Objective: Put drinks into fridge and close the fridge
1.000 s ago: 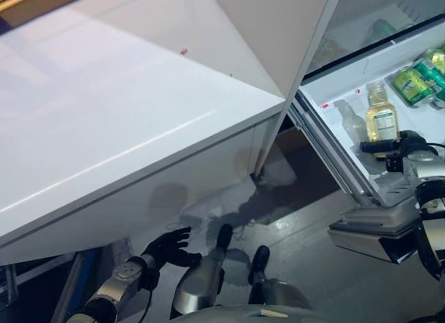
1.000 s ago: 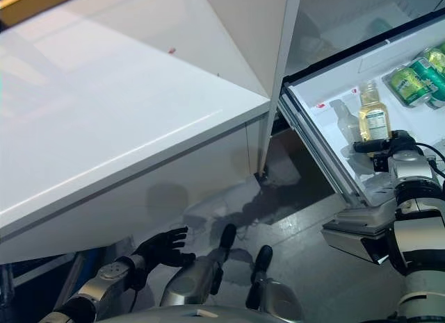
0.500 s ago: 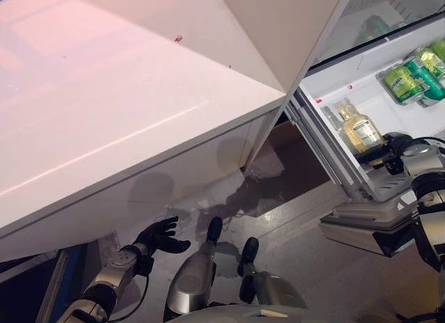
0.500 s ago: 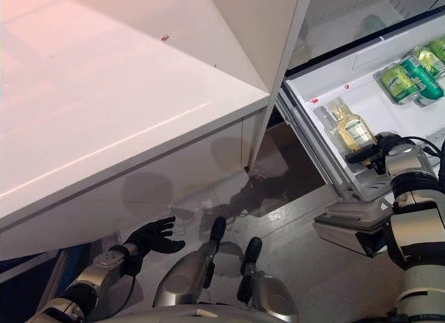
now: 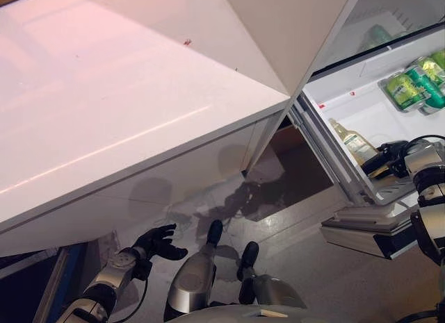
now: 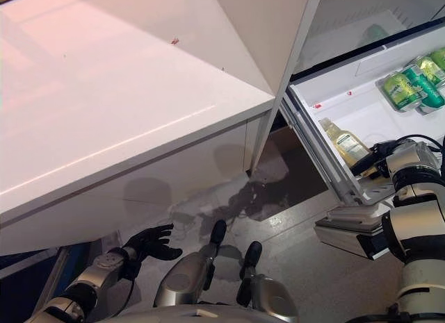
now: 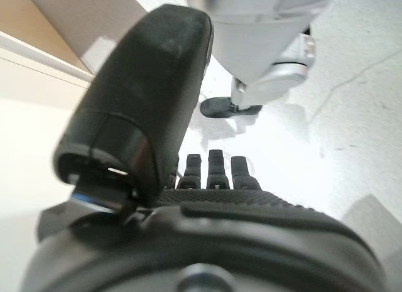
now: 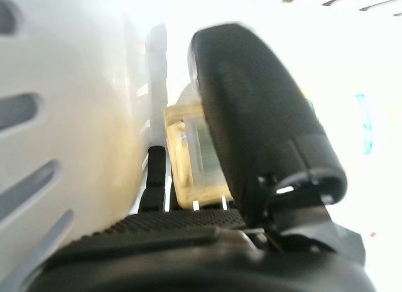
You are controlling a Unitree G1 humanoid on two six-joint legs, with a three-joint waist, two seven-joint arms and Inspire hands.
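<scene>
The fridge [image 5: 361, 104] stands open at the right, its white compartment facing me. My right hand [image 5: 391, 156] reaches into it and is letting go of a bottle of yellow drink [image 5: 352, 143], which lies tilted with its cap away from the compartment's front wall. In the right wrist view the thumb [image 8: 257, 122] is over the bottle [image 8: 187, 160] and the fingers lie under it. Green cans [image 5: 411, 85] lie together further back in the same compartment. My left hand [image 5: 156, 241] hangs low over the floor at the lower left, fingers spread and empty; it also shows in the left wrist view [image 7: 144, 103].
A large white counter [image 5: 125, 114] runs across the left and middle, its corner close to the fridge. A grey ledge of the fridge [image 5: 368, 229] juts out below my right hand. Pale floor [image 5: 306, 267] lies between counter and fridge.
The bottle has gone from upright to tilted low in the compartment, with my right hand now letting go of it. The camera has shifted slightly. The left hand has sunk a little.
</scene>
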